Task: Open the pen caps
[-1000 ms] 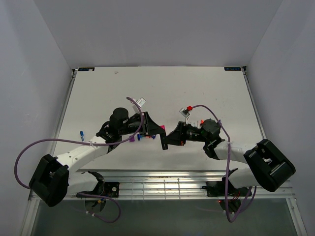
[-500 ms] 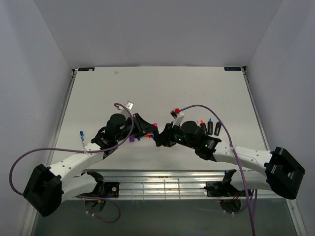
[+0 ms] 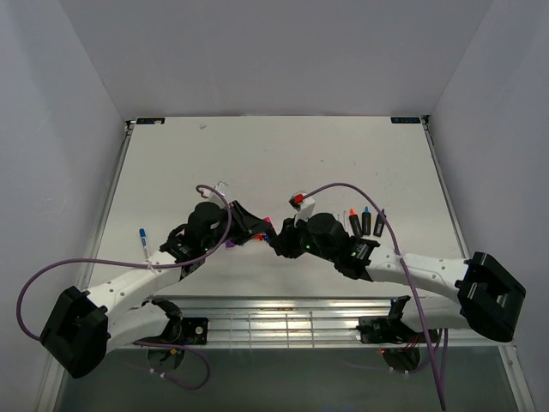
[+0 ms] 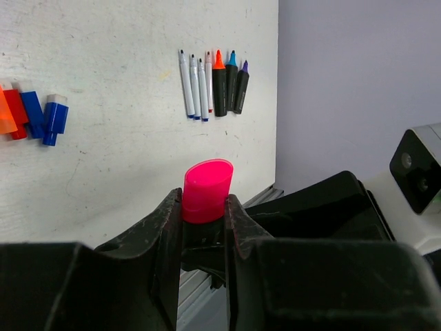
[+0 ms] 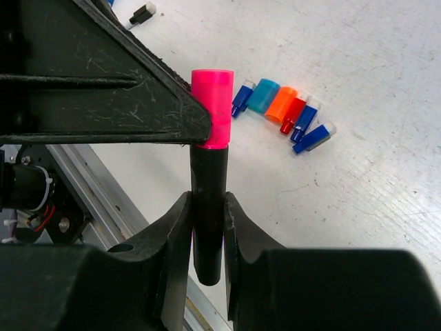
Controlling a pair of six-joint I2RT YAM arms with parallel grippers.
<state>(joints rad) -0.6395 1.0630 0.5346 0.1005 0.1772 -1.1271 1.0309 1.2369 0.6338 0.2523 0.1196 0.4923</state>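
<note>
Closed in together | left tool (image 4: 204,204) pinches magenta cap (image 4: 208,181) | right tool (image 5: 207,207) pinches black highlighter body (image 5: 209,172)

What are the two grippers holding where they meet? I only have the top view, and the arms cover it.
Observer: The left gripper is shut on a pink cap.
Operator: And the right one?
Observer: The right gripper is shut on the black marker body under that cap. The cap sits on the body's end with no gap showing.
Operator: Any caps lying loose under there?
Observer: Yes, loose caps in orange, teal, red and blue lie bunched together beyond the marker.
</note>
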